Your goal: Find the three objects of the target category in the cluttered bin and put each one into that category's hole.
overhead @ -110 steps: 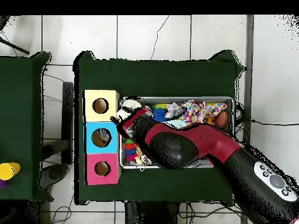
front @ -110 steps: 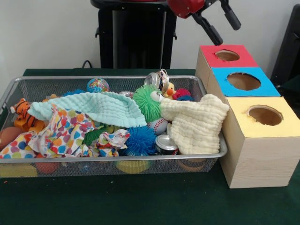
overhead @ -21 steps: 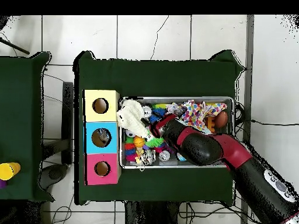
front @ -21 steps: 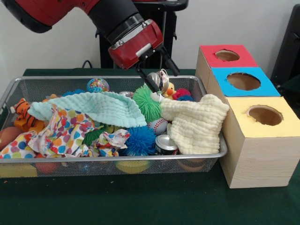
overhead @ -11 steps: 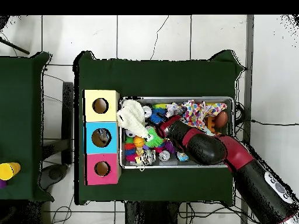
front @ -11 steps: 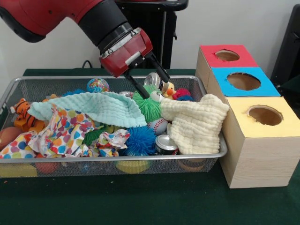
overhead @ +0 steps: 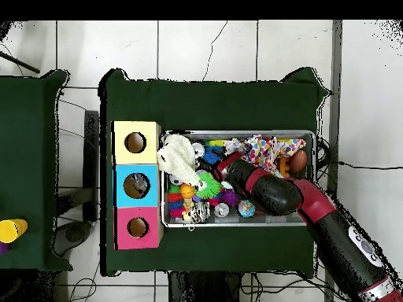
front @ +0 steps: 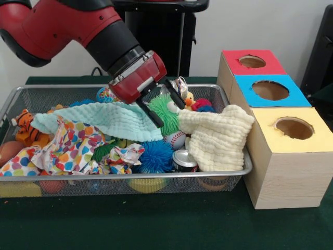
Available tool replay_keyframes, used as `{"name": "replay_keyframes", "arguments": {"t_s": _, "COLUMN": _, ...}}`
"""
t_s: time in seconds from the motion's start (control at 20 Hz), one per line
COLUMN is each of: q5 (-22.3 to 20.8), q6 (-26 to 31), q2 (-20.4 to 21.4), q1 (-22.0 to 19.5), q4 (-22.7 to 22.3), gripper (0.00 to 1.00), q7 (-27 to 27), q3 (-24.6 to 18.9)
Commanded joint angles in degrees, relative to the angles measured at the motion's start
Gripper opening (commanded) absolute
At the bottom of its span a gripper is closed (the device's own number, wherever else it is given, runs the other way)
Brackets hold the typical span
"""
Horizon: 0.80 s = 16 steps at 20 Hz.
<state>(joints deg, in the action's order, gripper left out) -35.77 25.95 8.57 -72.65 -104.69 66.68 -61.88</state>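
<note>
My gripper is open, above the toys in the wire mesh bin, with both black fingers on the near side of a green spiky ball. Whether the fingers touch the ball I cannot tell. In front of the ball lie a baseball, a blue spiky ball and an upright can. Behind it a crushed silver can shows. Three wooden boxes with holes stand right of the bin: red, blue and yellow. From overhead the arm covers the bin's middle, beside the green ball.
A mint cloth, a cream cloth and a polka-dot cloth lie over the clutter. A tiger toy sits at the left end. More balls and small toys fill the back. Green cloth covers the table.
The gripper swung from above the boxes to over the bin. Over the last second it dropped and shifted left, from beside the crushed can down in front of the green spiky ball.
</note>
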Motion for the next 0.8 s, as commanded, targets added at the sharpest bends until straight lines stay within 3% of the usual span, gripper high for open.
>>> {"name": "replay_keyframes", "arguments": {"t_s": 0.05, "q5": -7.1, "q6": 9.6, "q2": -4.7, "q1": 0.4, "q4": 12.9, "gripper": 1.00, "q7": -22.3, "q3": 5.2}}
{"name": "replay_keyframes", "arguments": {"t_s": 0.8, "q5": -12.5, "q6": 10.9, "q2": -5.1, "q1": 2.1, "q4": 15.4, "gripper": 1.00, "q7": -21.8, "q3": 7.1}}
